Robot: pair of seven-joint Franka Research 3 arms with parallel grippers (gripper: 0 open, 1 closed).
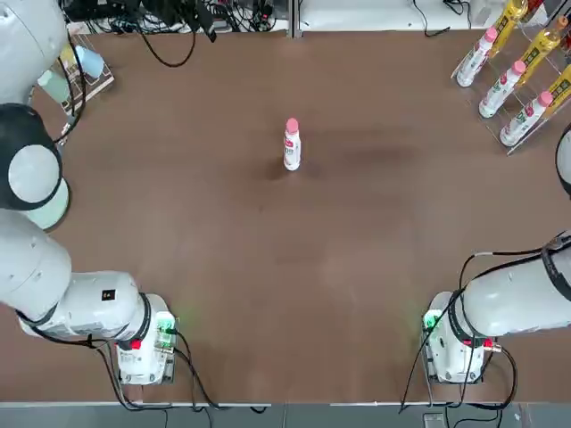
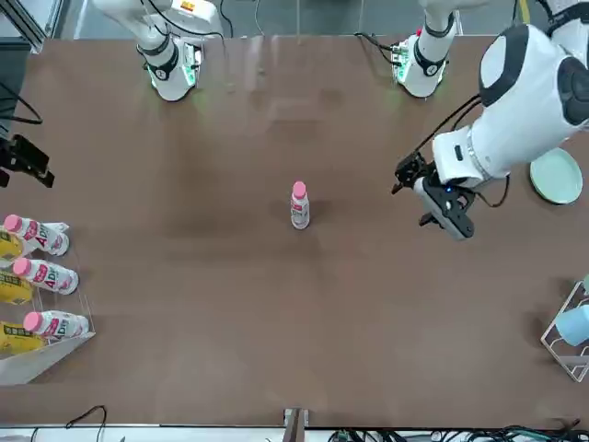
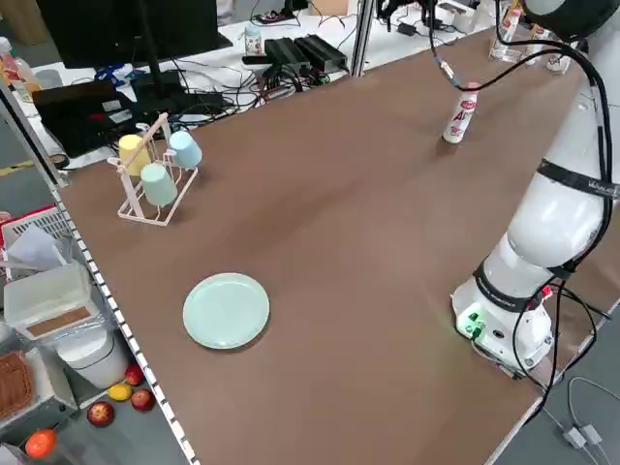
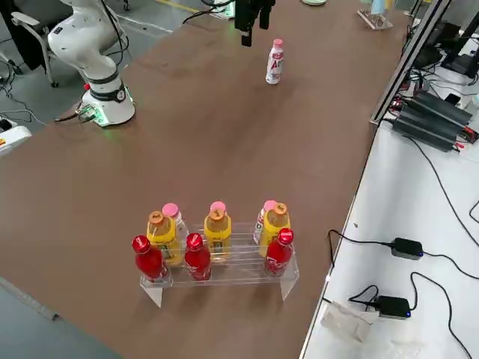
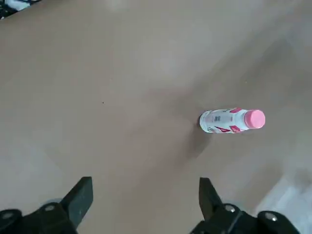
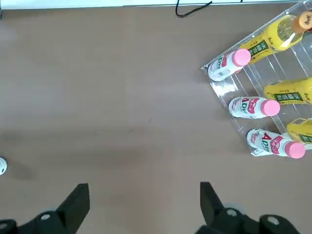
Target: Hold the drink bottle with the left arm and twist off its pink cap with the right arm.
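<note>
The brown tabletop (image 1: 268,267) is broad, smooth and matte. Over it reach two bulky, rounded arms in glossy white plastic, the left arm (image 1: 76,299) and the right arm (image 2: 152,46). The left arm's black, angular claw (image 5: 146,195) hangs left of the drink bottle, fingers wide apart, holding nothing; the right arm's matching claw (image 6: 144,197) is above the right side, also wide open and empty. At far right, a clear plastic rack (image 4: 247,262) carries rows of bottles; at far left, a white wire rack (image 3: 145,208) holds pastel cups. A round, pale green plate (image 3: 227,310) lies on the left. The drink bottle (image 1: 292,152) stands upright in the far middle, small, slim and white, with pink-red label print. Its pink cap (image 1: 292,126) is round and tiny, seated on the neck.
</note>
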